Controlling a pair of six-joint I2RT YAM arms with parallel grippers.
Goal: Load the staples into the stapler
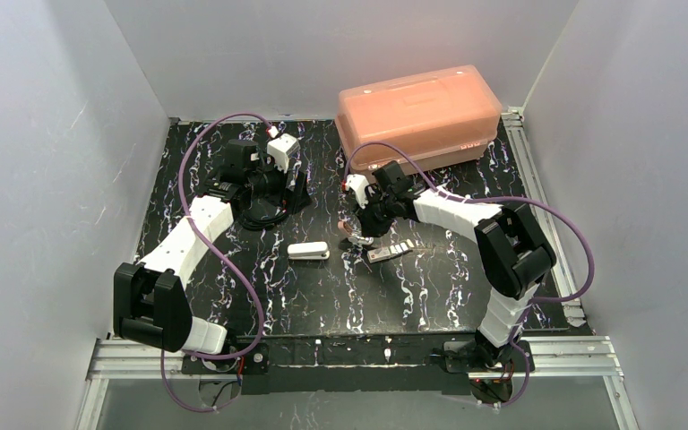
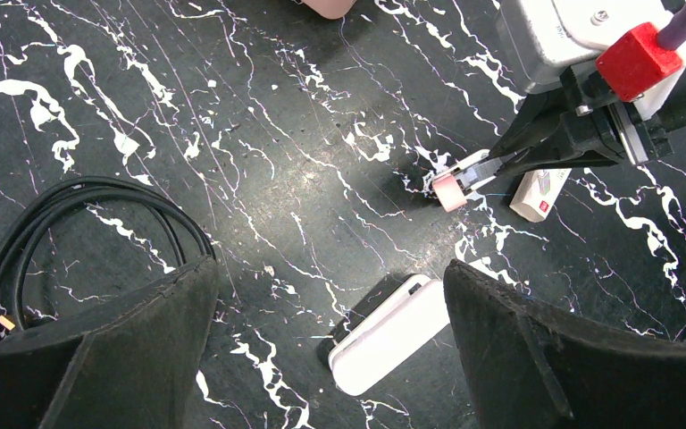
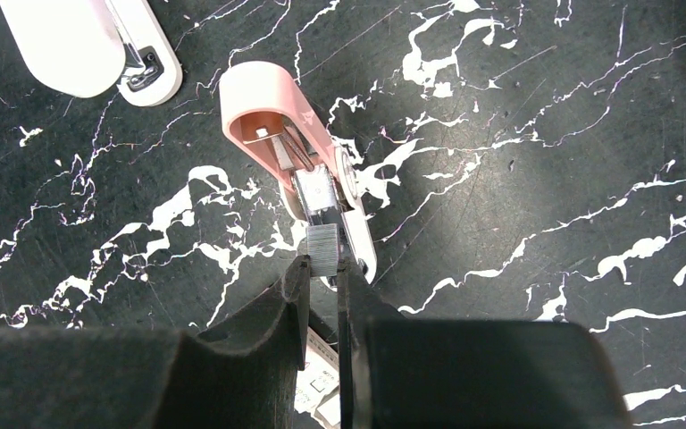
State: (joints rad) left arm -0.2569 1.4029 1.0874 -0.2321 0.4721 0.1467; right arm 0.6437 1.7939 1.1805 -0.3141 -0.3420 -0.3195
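The white stapler (image 1: pixel 308 251) lies shut on the black marbled table, left of my right gripper (image 1: pixel 356 235). It also shows in the left wrist view (image 2: pixel 391 336) and the right wrist view (image 3: pixel 80 40). My right gripper (image 3: pixel 323 266) is shut on a short silver strip of staples (image 3: pixel 324 248). The strip's far end sits at the silver channel of a small open pink-lidded block (image 3: pixel 263 107). The whitish staple packet (image 1: pixel 390 251) lies just right of that gripper and shows under its fingers (image 3: pixel 322 384). My left gripper (image 2: pixel 330 268) is open and empty, above the table behind the white stapler.
A large translucent orange box (image 1: pixel 417 112) stands at the back right. A black cable loop (image 2: pixel 80 214) lies by my left gripper. Grey walls close in the table on three sides, with metal rails along the right and near edges.
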